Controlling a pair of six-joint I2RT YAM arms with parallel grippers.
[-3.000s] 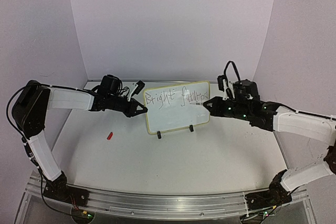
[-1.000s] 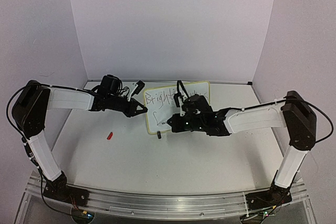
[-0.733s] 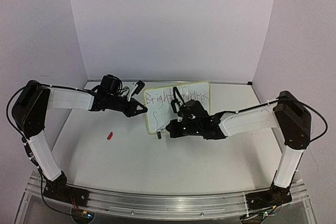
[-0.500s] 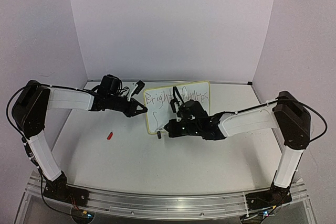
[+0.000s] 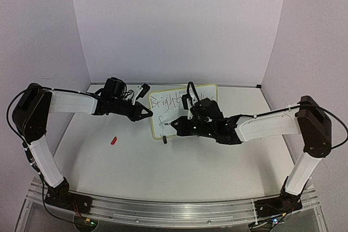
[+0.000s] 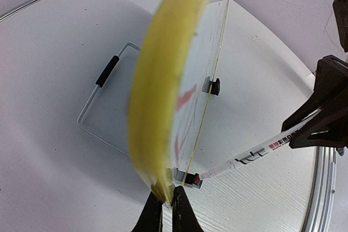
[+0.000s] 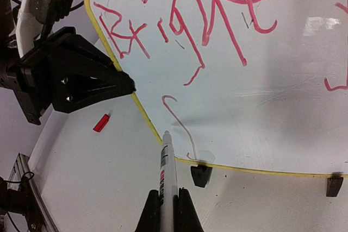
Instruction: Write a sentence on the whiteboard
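The whiteboard point(image 5: 175, 111) stands upright at mid-table on its feet, white with a yellow rim point(image 6: 157, 107). My left gripper point(image 5: 150, 112) point(image 6: 167, 199) is shut on the rim of its left edge. My right gripper point(image 5: 175, 127) point(image 7: 166, 196) is shut on a white marker point(image 7: 166, 161) point(image 6: 255, 156). The marker's tip sits at the board's lower left rim. The sentence point(image 7: 185, 25) is in red: "Bright" shows on the top line, with a lone hooked stroke point(image 7: 176, 120) below it. My right arm hides the rest of the writing in the top view.
A red marker cap point(image 5: 113, 140) point(image 7: 101, 123) lies on the table left of the board. The silver wire stand point(image 6: 100, 101) props the board from behind. Two black clip feet point(image 7: 200, 175) point(image 7: 333, 184) hold its lower edge. Pale walls close in the back and sides.
My right gripper has swung with the marker from the board's right edge across to its lower left. A hooked stroke has appeared under "Bright". The left arm has not moved.
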